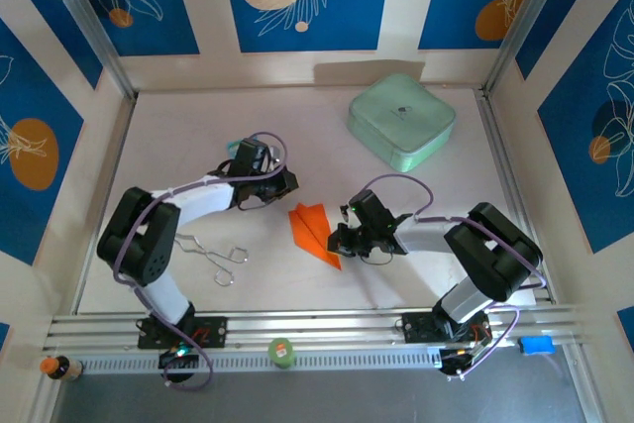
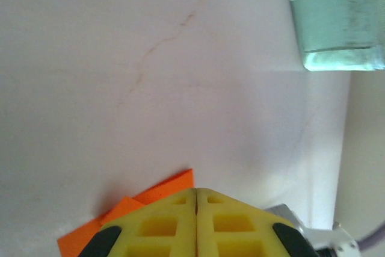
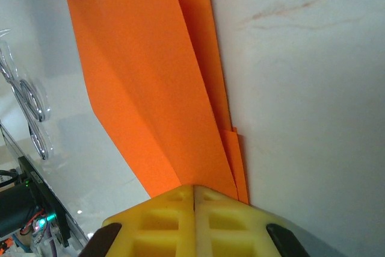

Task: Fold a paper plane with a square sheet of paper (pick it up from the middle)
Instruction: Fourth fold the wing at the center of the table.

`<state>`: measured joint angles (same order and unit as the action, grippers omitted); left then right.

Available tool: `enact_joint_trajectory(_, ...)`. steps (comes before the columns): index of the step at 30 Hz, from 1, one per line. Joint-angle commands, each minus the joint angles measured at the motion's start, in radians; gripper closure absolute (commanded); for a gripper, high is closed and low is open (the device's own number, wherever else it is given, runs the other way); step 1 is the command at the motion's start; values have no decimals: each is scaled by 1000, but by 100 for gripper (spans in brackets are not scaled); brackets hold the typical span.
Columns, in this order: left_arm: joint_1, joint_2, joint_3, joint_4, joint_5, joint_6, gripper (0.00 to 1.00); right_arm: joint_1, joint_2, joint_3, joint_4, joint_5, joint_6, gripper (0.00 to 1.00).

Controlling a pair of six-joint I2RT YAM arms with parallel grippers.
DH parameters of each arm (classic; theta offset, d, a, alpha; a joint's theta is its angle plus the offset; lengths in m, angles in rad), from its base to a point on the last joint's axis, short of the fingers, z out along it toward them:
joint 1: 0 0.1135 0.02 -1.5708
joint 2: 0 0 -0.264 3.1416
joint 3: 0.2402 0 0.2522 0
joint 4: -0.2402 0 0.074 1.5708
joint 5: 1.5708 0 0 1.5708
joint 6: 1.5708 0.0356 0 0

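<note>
- Yellow-fingered left gripper (image 1: 289,185): closed tight, nothing between the fingers, just beside the wide far end of the paper plane (image 1: 313,231).
- Paper plane flat on the desk (image 1: 198,126) between both arms; long axis far-left to near-right, nose toward near-right.
- Right gripper (image 1: 335,241): likewise closed, empty, tip at the right edge; the nearer arm.

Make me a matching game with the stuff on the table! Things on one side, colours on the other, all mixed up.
Things:
1. paper plane
2. box
3. wire tongs

Colours:
A. silver
B. orange
C. mint green

Pairs: 1-B, 2-C, 3-A
</note>
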<state>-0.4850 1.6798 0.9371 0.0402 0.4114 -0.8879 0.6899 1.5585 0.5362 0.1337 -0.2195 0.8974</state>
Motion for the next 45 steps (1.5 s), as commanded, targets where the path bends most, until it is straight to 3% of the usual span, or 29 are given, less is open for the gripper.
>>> enact_joint_trajectory(1,-47,-9,-52,23,37,4,91,-3,21,-38,-174,28,-17,100)
enact_joint_trajectory(8,-135,72,-102,120,86,-20,92,-3,23,-33,-173,26,-11,100)
enact_joint_trajectory(17,-113,193,-108,148,113,2,94,-3,-5,-26,-188,25,-14,100)
enact_joint_trajectory(29,-96,211,-155,175,98,-6,96,4,-108,83,-216,-8,-19,100)
enact_joint_trajectory(45,-96,211,-152,172,104,-8,96,23,103,181,-176,-34,-14,99)
